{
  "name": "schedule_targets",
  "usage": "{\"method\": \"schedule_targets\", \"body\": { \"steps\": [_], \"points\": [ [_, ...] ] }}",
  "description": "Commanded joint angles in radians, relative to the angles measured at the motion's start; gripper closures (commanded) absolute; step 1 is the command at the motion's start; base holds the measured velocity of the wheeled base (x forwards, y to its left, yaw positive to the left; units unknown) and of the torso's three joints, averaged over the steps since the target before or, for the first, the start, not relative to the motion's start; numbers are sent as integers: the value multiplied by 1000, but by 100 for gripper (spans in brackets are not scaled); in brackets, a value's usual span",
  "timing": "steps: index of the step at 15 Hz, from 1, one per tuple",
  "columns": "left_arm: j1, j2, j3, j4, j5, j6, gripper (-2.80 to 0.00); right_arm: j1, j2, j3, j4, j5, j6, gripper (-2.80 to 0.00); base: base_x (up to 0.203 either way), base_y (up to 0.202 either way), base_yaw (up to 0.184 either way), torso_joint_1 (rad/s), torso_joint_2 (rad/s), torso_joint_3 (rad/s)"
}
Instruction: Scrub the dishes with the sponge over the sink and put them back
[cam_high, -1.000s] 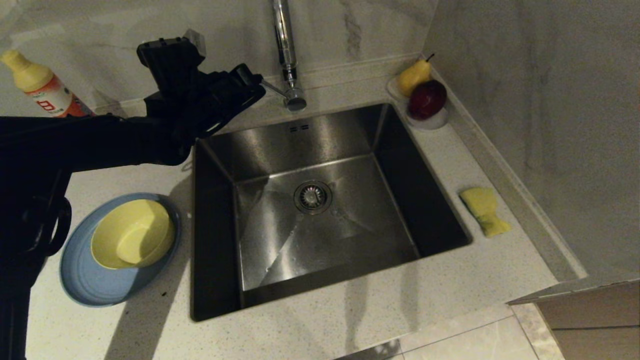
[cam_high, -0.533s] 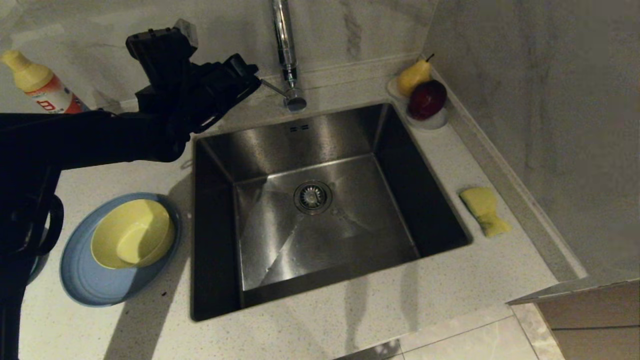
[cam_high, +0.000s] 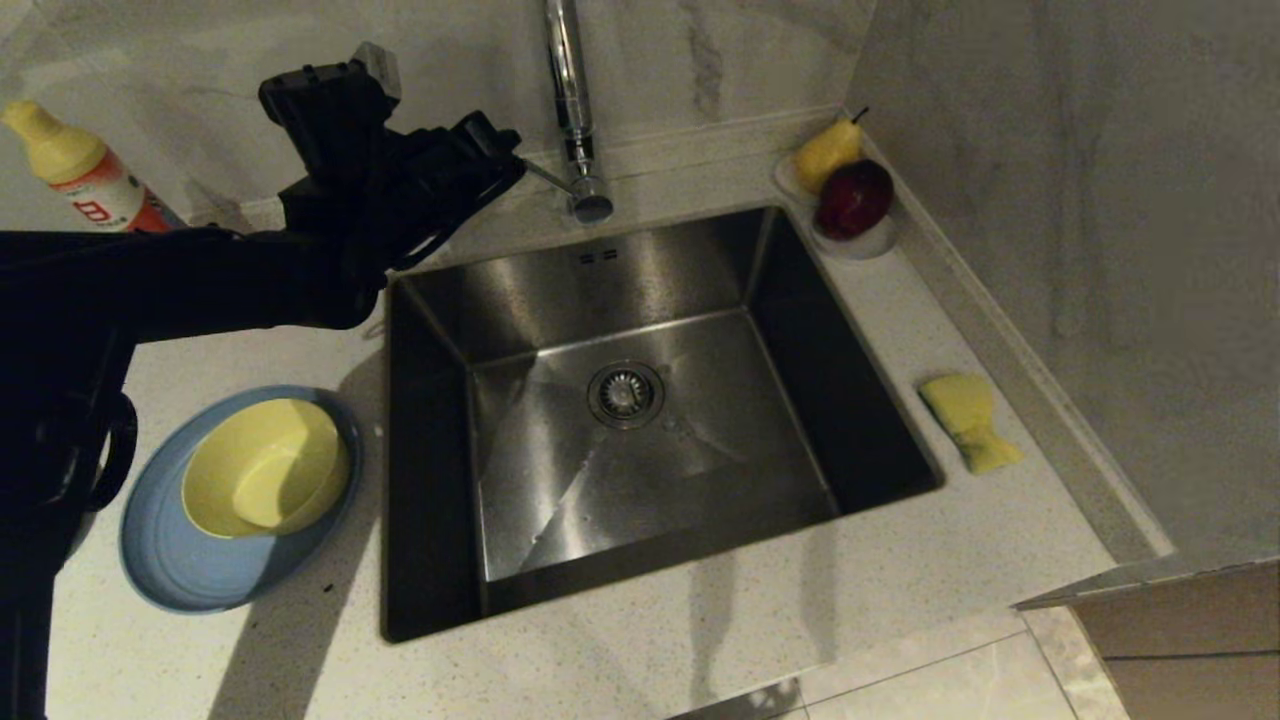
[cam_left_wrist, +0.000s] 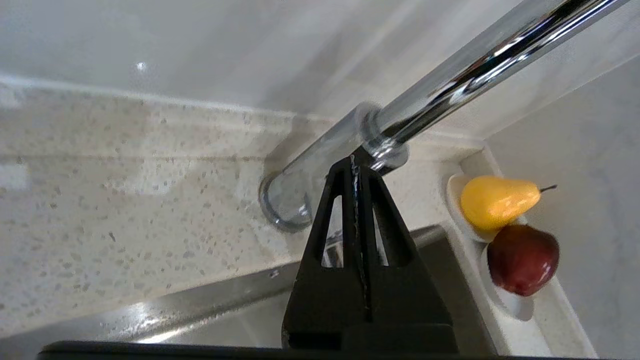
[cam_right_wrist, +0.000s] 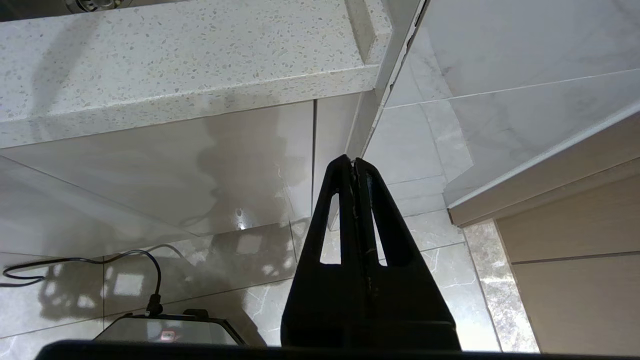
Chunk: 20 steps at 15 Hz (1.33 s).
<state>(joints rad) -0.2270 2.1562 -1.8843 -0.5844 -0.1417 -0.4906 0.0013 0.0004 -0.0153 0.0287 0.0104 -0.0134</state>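
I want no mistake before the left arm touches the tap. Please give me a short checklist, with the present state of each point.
1. Left gripper shut, tips at the tap near its lever: ok.
2. Sink free of dishes: ok.
3. Yellow bowl sits in the blue plate left of the sink: ok.
4. Sponge on the counter right of the sink, not yet picked up: ok.
5. Right gripper shut, parked below the counter edge: ok.
6. Water running: cannot tell.
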Motion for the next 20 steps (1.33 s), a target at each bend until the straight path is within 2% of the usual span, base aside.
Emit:
{"method": "schedule_targets", "body": {
  "steps": [1,9,12,17,20],
  "points": [
    [0,10,-1,-3,-1,-3,0,0,-2,0,0,0,0,0,0,0,0,0,0,0],
    [-5,5,1,0,-4,-17,0,0,-2,0,0,0,0,0,0,0,0,0,0,0],
    [-12,7,2,6,-4,-47,0,0,-2,0,0,0,0,0,0,0,0,0,0,0],
    [-14,-3,16,15,-36,-92,0,0,-2,0,0,0,0,0,0,0,0,0,0,0],
    [-14,-31,67,11,-71,-97,0,0,-2,0,0,0,0,0,0,0,0,0,0,0]
  ]
}}
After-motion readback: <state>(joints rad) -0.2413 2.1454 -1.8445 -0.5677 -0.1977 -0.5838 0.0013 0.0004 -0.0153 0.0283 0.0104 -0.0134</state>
